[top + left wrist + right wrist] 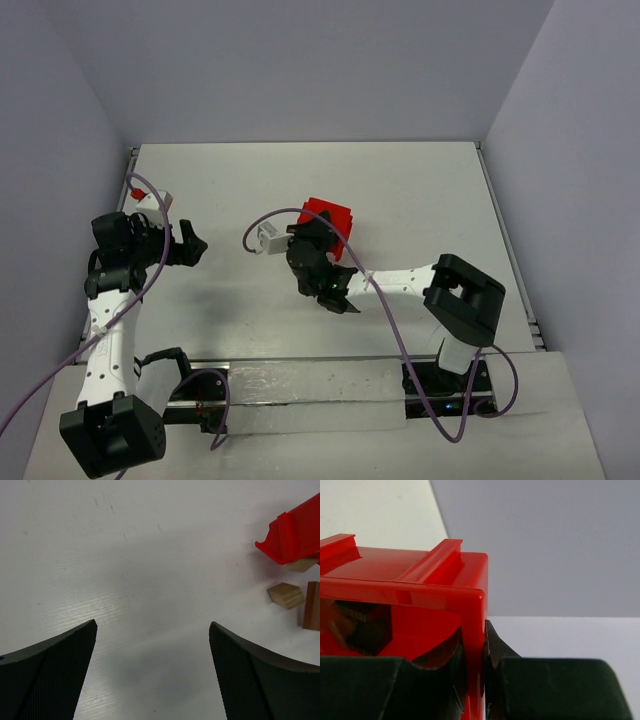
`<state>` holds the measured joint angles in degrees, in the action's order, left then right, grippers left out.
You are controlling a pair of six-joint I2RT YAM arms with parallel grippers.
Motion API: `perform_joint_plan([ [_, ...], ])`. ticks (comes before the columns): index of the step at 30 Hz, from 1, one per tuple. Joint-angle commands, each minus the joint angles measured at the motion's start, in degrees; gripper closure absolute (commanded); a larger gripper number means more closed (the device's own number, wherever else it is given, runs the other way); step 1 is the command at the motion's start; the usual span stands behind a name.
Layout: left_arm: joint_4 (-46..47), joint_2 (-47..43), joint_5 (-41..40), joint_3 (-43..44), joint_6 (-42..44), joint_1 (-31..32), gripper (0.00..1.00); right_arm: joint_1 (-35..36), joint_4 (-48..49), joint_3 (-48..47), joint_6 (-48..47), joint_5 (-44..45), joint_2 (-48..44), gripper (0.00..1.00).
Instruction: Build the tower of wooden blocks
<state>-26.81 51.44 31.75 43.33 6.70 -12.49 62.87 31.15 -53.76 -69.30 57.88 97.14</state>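
My right gripper (484, 630) is shut on one wall of the red plastic bin (420, 587), one finger inside and one outside. In the top view that bin (330, 215) is held tilted near the table's middle, with the right gripper (320, 248) at its near side. Under the bin's edge lie wood blocks: a tan one (286, 595), a dark brown one (312, 606), and a pale one (301, 565) half hidden by the bin (295, 532). My left gripper (152, 625) hangs open over bare table, left of them (192, 245). No tower is in view.
The white table (420, 190) is bounded by grey walls at the back and on both sides. A purple cable (262, 218) loops from the right wrist. The arm bases sit on a rail (300, 385) at the near edge.
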Motion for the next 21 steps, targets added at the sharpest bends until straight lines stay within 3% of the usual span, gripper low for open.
perform_joint_plan([
  [1, 1.5, -0.5, 0.8, 1.5, 0.5, -0.6, 0.01, 0.9, 18.0, 0.8, -6.6, 3.7, -0.1, 1.0],
  [12, 1.4, -0.3, 0.5, 1.7, 0.5, -0.6, 0.01, 2.7, 19.9, 2.3, -8.1, 4.5, 1.1, 1.0],
  [14, 1.5, -0.2, 0.5, 1.8, 0.4, -0.6, 0.01, 3.6, 26.9, 6.3, -12.0, 3.1, 1.5, 1.0],
  [15, 1.1, -0.2, 0.5, 1.8, 0.6, -0.6, 0.01, 3.5, 35.5, 6.4, -17.8, 2.9, 3.1, 1.0],
  [17, 1.5, -0.5, 0.4, 1.5, 0.3, -0.6, 0.01, 4.3, 36.0, 7.8, -19.0, 3.6, 4.5, 1.0],
  [19, 1.4, -0.4, 0.7, 1.7, 0.6, -0.6, 0.01, 4.8, 50.9, 8.8, -28.3, 0.2, 6.6, 1.0],
  [21, 1.3, -0.4, 0.7, 1.8, 0.5, -0.6, 0.01, 5.0, 58.2, 8.8, -33.0, -0.6, 9.4, 1.0],
])
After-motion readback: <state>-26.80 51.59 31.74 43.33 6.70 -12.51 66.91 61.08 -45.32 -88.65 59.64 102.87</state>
